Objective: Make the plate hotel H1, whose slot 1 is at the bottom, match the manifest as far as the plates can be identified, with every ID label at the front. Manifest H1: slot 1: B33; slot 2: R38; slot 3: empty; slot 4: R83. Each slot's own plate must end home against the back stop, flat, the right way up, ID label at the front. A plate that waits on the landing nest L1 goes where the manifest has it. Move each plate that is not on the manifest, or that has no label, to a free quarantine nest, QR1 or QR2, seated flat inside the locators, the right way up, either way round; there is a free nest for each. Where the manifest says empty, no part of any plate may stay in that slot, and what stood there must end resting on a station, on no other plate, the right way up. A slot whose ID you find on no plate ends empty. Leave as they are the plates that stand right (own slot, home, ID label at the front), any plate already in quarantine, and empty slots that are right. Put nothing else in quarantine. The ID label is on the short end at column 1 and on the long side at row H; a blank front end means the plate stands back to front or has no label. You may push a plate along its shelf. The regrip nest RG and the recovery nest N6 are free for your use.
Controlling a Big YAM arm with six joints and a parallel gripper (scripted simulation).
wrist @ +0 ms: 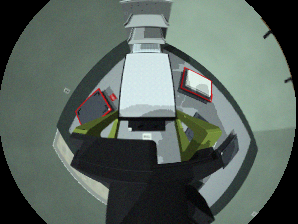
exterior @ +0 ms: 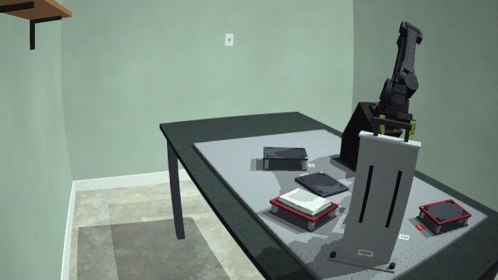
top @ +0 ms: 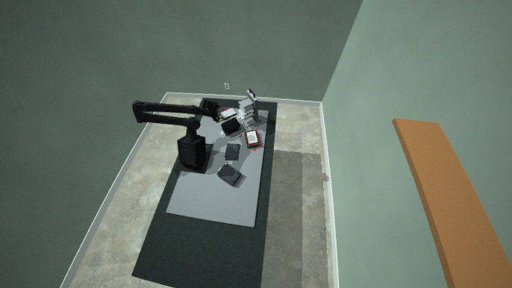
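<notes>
My gripper [top: 221, 115] [exterior: 397, 128] [wrist: 147, 113] is shut on a white plate [top: 228, 113] [wrist: 147, 82], gripped by its long sides near the end closest to me. The plate is held in the air in front of the hotel H1 [top: 256, 108] [exterior: 382, 188] [wrist: 146, 21]; no ID on it is readable. The hotel's back panel faces the exterior view and hides the held plate; what stands on its shelves cannot be told. Another white plate [top: 252, 137] [exterior: 304, 200] [wrist: 199, 81] lies on a red-rimmed quarantine nest. The other red-rimmed nest [exterior: 446, 211] [wrist: 93, 106] is empty.
A black nest [top: 230, 127] [wrist: 146, 125] stands in front of the hotel, partly under the held plate in the wrist view. A low dark nest [top: 232, 151] [exterior: 321, 183] and a raised dark nest [top: 230, 174] [exterior: 284, 153], both empty, stand farther along the board.
</notes>
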